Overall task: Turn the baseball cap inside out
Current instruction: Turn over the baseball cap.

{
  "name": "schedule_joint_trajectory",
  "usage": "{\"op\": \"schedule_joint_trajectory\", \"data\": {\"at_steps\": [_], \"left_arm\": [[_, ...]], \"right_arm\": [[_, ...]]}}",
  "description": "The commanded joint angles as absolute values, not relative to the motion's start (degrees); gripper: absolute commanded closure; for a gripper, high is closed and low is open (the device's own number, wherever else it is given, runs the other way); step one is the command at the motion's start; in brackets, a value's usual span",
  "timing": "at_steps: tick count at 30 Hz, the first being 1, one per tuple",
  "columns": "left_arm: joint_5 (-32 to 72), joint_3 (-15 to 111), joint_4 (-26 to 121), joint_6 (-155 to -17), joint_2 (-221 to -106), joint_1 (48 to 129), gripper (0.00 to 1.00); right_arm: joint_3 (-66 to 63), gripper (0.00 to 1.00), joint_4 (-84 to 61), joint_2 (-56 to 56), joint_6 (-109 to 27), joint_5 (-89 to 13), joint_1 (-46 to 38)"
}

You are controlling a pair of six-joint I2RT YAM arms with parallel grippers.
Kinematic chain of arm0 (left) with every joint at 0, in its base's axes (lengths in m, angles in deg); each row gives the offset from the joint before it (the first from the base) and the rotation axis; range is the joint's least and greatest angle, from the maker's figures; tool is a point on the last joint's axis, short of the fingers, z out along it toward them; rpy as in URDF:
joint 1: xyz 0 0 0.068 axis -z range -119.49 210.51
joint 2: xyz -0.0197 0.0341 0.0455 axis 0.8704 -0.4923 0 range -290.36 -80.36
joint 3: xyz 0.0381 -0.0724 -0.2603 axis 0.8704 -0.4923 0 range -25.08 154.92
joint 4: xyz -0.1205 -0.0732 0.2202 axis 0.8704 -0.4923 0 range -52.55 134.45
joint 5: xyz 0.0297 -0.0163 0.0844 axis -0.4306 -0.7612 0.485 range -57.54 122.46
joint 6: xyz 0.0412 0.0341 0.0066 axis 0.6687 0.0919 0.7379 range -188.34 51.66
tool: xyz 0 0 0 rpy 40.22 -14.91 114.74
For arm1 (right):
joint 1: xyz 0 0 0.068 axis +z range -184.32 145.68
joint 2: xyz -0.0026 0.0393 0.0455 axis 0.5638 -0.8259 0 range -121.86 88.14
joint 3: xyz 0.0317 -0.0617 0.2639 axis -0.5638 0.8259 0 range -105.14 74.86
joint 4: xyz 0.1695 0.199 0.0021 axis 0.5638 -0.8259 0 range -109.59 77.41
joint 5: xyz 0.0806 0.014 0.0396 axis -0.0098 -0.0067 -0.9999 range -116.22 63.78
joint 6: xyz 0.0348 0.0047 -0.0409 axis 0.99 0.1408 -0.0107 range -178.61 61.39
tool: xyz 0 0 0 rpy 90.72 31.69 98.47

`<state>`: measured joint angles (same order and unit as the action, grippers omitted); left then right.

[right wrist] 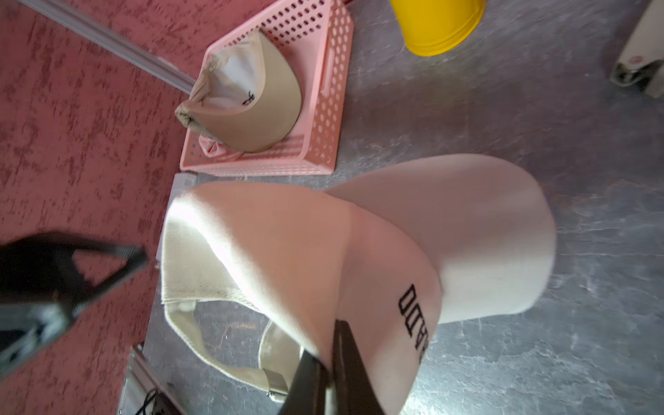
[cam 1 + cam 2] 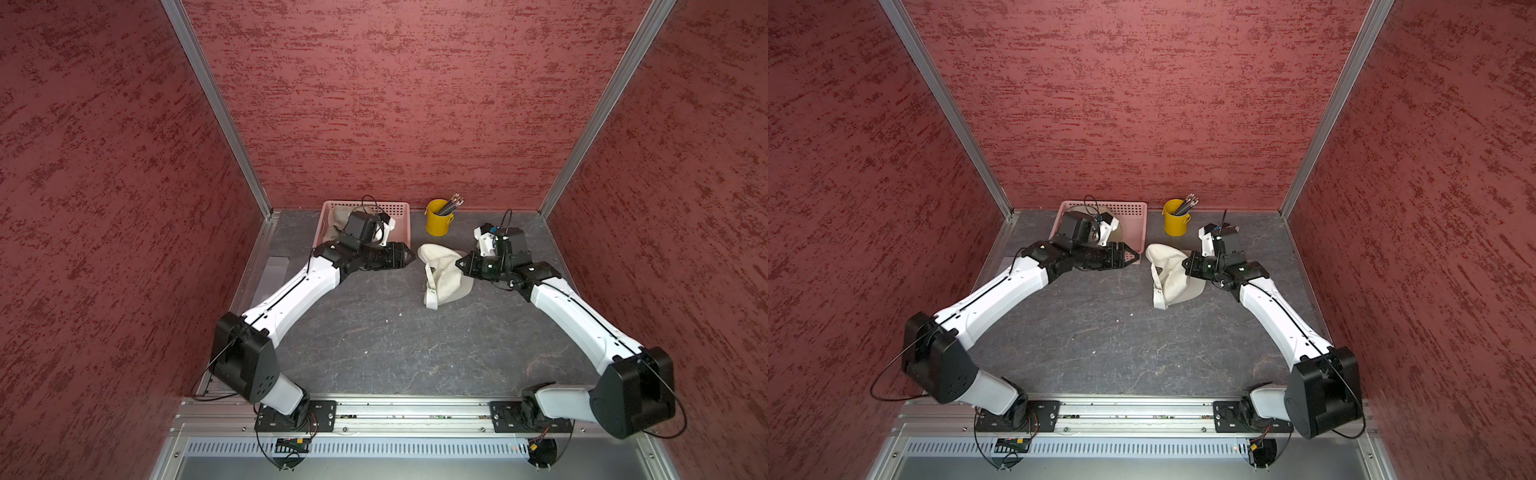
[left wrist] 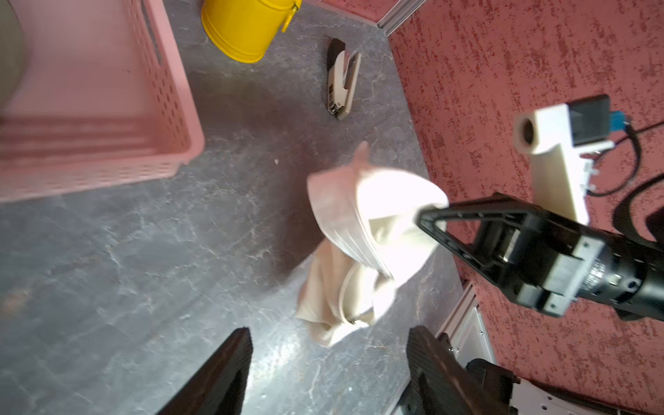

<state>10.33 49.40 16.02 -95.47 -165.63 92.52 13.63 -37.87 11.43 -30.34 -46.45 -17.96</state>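
Slippage is the main worry: the right hand [image 2: 458,262] is clamped on only a thin pinch of the baseball cap [image 2: 442,274] at its lettered front, while the rest droops above the counter [image 2: 374,332]. The cap hangs toward the far side, right of the pink basket [image 2: 390,208]. The left hand [image 2: 411,256] is spread and empty just left of it; a hard pull could tear the fabric free.

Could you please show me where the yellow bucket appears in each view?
In a top view: yellow bucket at the table's back, holding pencils.
In a top view: likewise.
Left wrist: cut off at the picture's edge.
Right wrist: cut off at an edge too.
Shared landmark: the pink basket beside it.
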Motion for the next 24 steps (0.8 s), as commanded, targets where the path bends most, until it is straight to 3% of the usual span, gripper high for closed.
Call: {"op": "schedule_joint_trajectory", "data": {"at_steps": [1,10,24], "left_arm": [[24.27,44.55,19.87,-101.01,-164.04,96.85,0.26],[43.15,40.21,32.24,-103.49,-167.66,106.71,0.24],[46.24,43.59,35.66,-106.84,-177.55,109.45,0.28]], "right_arm": [[10.97,1.0,-36.2,10.71,-24.98,-41.13,-17.46],[11.01,1.0,-34.79,10.37,-21.34,-36.25,-13.89],[9.54,1.0,-35.88,9.7,-21.0,-32.37,-11.17]]}}
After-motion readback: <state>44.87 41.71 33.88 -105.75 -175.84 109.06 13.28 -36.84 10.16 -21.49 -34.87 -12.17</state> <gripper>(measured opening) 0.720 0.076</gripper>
